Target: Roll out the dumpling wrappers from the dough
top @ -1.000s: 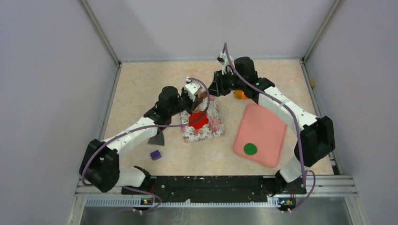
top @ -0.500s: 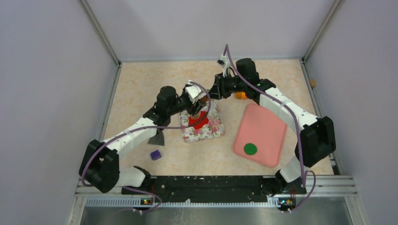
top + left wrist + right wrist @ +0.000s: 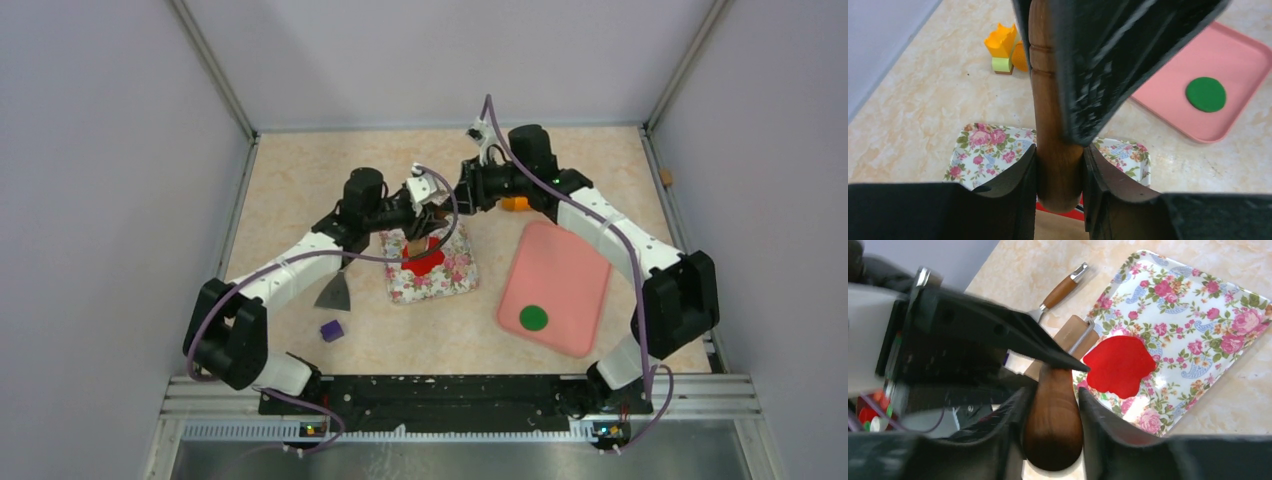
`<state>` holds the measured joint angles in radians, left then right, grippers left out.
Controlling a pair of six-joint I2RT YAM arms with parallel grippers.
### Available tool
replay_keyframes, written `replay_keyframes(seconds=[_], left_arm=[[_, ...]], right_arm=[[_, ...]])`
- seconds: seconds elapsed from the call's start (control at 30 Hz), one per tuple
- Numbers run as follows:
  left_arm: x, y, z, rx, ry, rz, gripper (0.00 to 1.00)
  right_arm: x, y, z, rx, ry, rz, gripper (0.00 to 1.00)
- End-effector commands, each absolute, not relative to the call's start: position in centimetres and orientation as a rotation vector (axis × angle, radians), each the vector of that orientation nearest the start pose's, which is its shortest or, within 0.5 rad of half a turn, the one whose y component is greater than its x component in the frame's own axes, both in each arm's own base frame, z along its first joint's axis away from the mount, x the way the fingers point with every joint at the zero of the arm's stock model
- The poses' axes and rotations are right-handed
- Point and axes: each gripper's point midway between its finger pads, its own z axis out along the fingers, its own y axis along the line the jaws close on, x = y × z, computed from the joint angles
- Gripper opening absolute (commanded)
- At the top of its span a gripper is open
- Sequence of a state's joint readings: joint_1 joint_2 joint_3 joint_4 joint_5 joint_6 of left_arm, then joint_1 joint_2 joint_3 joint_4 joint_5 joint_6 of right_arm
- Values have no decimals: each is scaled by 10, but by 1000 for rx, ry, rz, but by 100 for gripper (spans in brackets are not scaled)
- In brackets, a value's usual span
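A wooden handle point(image 3: 1048, 125) is seen clamped upright in the left gripper point(image 3: 1059, 172), with a black textured finger point(image 3: 1108, 60) overlapping it from above. Beneath lie a floral mat point(image 3: 985, 150) and a sliver of red clay point(image 3: 1070, 212). A green disc point(image 3: 1205, 94) rests on a pink tray point(image 3: 1243, 60); an orange toy point(image 3: 1005, 45) stands on the surface point(image 3: 923, 100).

Top view bright, evenly lit from above; faint soft shadows on the table point(image 3: 290, 190). Wrist views: fingers point(image 3: 1013, 195) close to the lens soft, out of focus. Pink tray point(image 3: 1243, 60) beyond stays sharp.
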<state>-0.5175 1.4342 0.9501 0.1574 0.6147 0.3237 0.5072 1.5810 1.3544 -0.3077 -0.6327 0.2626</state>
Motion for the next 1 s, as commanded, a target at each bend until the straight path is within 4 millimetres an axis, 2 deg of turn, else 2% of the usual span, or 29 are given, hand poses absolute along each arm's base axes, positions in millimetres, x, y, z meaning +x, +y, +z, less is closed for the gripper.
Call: replay_keyframes(seconds=[0.0,0.07,0.13,0.2,0.23,0.27,0.3,0.4,0.47,0.67,0.83,0.97], left_arm=[[324,-282,225,1147,1555,-882,0],[312,-279,234,1178,1564,-986,0],[298,-277,239,1218,1567,-1067,0],[282,-277,241,1271,1552,-1143,0],[277,-277,240,1286,1550,-1170,0],[271,-278,241,1298,1542,-1202,0],[266,-278,241,1306,1534,-1235,0],[259,-282,242,1318,1522,-1283,0],[257,-285,244,1326,1513,-1302,0],[253,-290,247,1365,1494,-1305,0],[250,-291,247,1403,1484,-1284,0],[250,-292,244,1433,1491,-1257,0]], right_arm=[[315,286,311,-832,1827,1178,50],[312,271,322,-995,1737,1120,57],[303,258,323,-1235,1618,951,60],[291,246,311,-1505,1442,730,60],[282,243,306,-1578,1402,658,60],[278,242,305,-1676,1282,540,61],[272,243,294,-1732,1221,484,63],[269,253,306,-1748,1000,313,71],[266,262,303,-1782,935,275,72],[261,288,298,-1828,858,286,70],[258,298,284,-1910,783,275,69],[258,309,282,-1943,759,303,66]])
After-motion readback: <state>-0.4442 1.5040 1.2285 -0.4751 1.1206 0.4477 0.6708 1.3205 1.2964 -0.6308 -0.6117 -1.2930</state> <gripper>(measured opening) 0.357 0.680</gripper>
